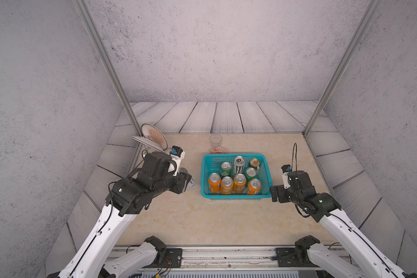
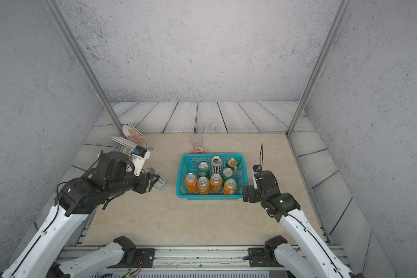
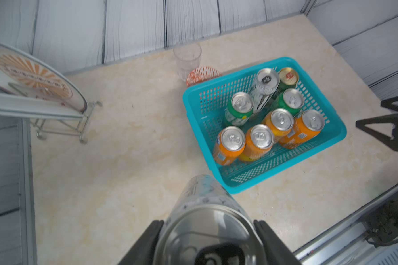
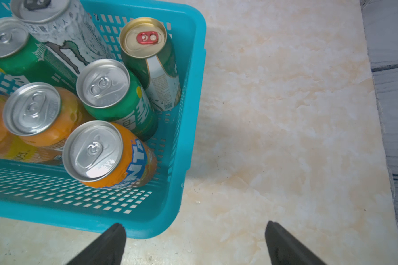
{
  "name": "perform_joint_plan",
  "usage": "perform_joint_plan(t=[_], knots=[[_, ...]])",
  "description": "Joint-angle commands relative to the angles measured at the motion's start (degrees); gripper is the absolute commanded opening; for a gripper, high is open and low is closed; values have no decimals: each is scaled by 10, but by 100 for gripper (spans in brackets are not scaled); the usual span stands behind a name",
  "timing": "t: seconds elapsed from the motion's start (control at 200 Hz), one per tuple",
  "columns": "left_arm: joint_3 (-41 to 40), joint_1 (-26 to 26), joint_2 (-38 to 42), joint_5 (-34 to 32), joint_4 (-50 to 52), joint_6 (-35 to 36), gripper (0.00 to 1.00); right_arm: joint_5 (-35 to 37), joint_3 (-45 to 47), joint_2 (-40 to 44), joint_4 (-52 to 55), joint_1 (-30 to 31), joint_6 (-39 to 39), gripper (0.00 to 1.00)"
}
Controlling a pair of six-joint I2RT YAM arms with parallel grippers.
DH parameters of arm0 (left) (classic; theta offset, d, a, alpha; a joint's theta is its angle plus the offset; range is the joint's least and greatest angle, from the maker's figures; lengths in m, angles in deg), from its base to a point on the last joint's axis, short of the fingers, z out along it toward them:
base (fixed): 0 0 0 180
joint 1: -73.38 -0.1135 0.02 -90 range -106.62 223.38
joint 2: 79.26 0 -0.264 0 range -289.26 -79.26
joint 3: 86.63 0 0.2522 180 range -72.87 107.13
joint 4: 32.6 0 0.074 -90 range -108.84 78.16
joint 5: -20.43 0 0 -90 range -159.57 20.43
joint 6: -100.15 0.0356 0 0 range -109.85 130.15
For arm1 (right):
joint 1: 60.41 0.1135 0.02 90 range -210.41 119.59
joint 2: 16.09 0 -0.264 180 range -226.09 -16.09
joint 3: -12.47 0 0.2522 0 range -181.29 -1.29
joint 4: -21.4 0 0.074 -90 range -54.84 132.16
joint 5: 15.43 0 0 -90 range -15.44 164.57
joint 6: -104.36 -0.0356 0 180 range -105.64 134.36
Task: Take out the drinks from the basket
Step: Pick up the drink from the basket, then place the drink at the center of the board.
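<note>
Gripping: the left gripper (image 3: pixel 208 227) has its jaws clamped on the lid end of a tall silver-white can (image 3: pixel 202 197), one finger on each side just below the rim.
Can attitude: tilted, with the lid toward the wrist and the base pointing down and away. The base is clear of the surface.
Can position: outside the basket (image 1: pixel 234 195), near its left wall, over bare table (image 1: pixel 190 221).
Step in hand: most likely setting this drink down beside the basket.
Doing it well: bring the can upright first and lower it until the whole base sits flat. Only then spread the jaws, and lift straight off so a finger does not drag the rim. A grip this high lets a tall can swing, so move slowly.
Placement: leave room between can and basket wall, since more drinks will need that space.
Inside the basket: four orange cans (image 1: pixel 226 185) along the near side. Behind them stand two green cans (image 1: pixel 225 168), a gold-topped green can (image 1: pixel 254 164) and another silver-white can (image 1: pixel 238 164).
Right gripper (image 4: pixel 194 226): jaws spread wide and empty, low beside the basket's near right corner.
Keep clear of: the plate rack (image 1: pixel 154 136) behind the left arm, and the glass cup (image 1: pixel 215 140) and patterned bowl (image 1: pixel 219 150) behind the basket.
</note>
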Motion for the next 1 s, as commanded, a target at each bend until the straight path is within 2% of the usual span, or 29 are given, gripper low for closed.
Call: perform_joint_plan(t=[0.0, 0.16, 0.546, 0.722, 0.997], knots=[[-35, 1, 33, -10, 0, -34, 34, 13, -13, -2, -6, -2, 5, 99], [-107, 1, 46, -7, -21, -55, 34, 0, -19, 0, -16, -2, -9, 99], [-222, 2, 8, 22, -138, -93, 34, 10, -17, 15, -4, -2, -13, 99], [-250, 3, -8, 29, -170, -103, 34, 12, -17, 21, 3, -2, -7, 99], [-282, 9, -35, -7, -190, -104, 33, 10, -13, 29, 4, -2, -8, 99]])
